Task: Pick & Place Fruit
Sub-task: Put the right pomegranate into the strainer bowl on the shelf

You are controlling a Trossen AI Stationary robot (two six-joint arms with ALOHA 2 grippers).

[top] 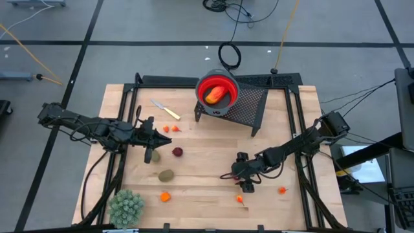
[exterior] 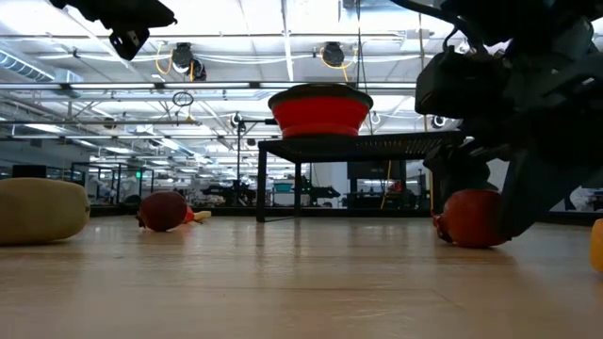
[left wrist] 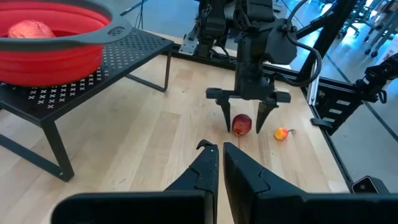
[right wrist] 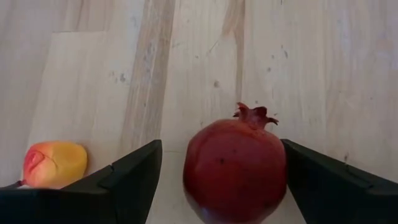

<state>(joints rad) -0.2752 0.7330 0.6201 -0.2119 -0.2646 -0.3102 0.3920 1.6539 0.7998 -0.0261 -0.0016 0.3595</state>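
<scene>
A dark red pomegranate-like fruit [right wrist: 235, 168] lies on the wooden table with its crown to the side. My right gripper [left wrist: 245, 119] is open and points down over it, one finger on each side, with a gap showing at the left finger [right wrist: 134, 174]. My left gripper [left wrist: 220, 152] is shut, holds nothing and hovers above the table's left half [top: 152, 136]. Two brown kiwis [top: 154, 156] [top: 166, 175] and a dark red round fruit [top: 177, 152] lie near it. A red-orange fruit [top: 215, 95] sits in the red bowl [top: 231, 87].
The bowl stands on a black mesh stand [top: 249, 107] at the far middle. A yellow-handled knife [top: 166, 109] lies to its left. Small orange pieces [top: 169, 129] [top: 165, 196] [top: 240, 199] [top: 283, 189] are scattered about. A pale green spiky ball [top: 126, 206] sits at the near left corner.
</scene>
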